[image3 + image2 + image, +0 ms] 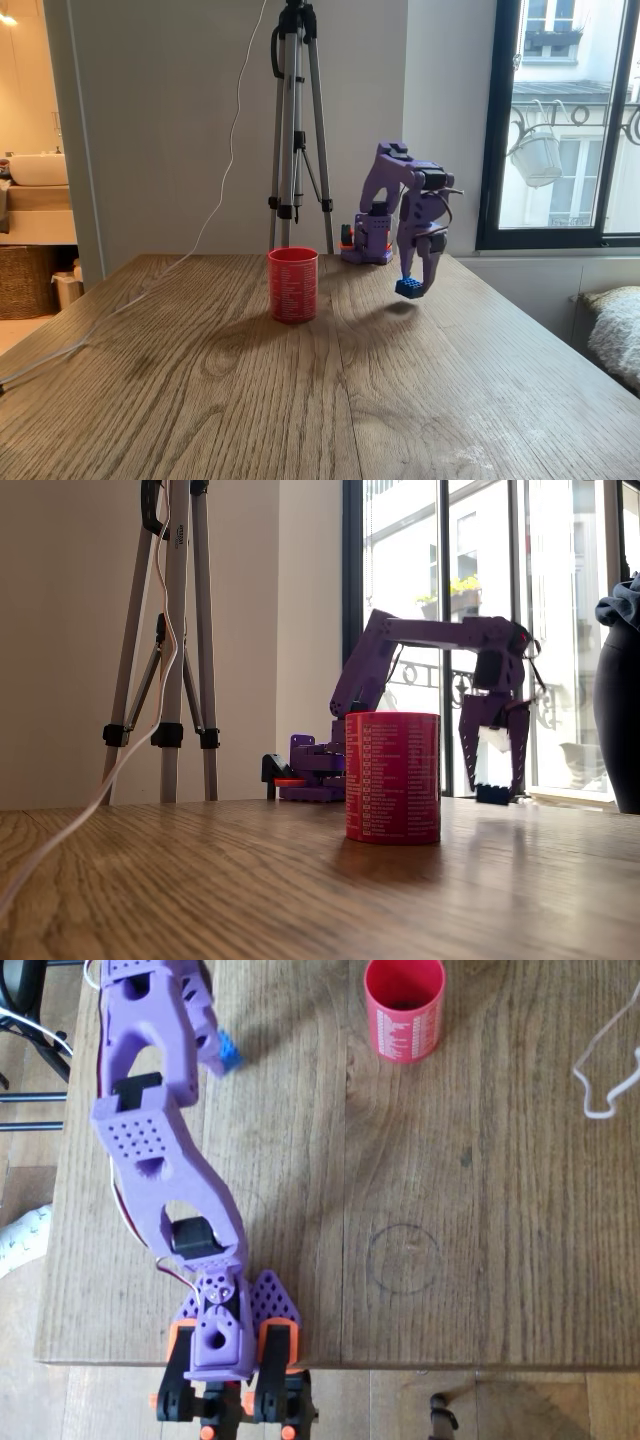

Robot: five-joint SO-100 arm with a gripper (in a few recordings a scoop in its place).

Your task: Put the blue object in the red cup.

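Carrying the blue object [408, 288] clamped between closed jaws, the gripper [420, 283] hangs above the table; swing toward three o'clock in the overhead view, over the red cup [404, 1008], rising first.

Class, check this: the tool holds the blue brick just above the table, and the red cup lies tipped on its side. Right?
Not quite. The tool does hold the blue brick just above the table, but the red cup stands upright, mouth up, as a fixed view shows.
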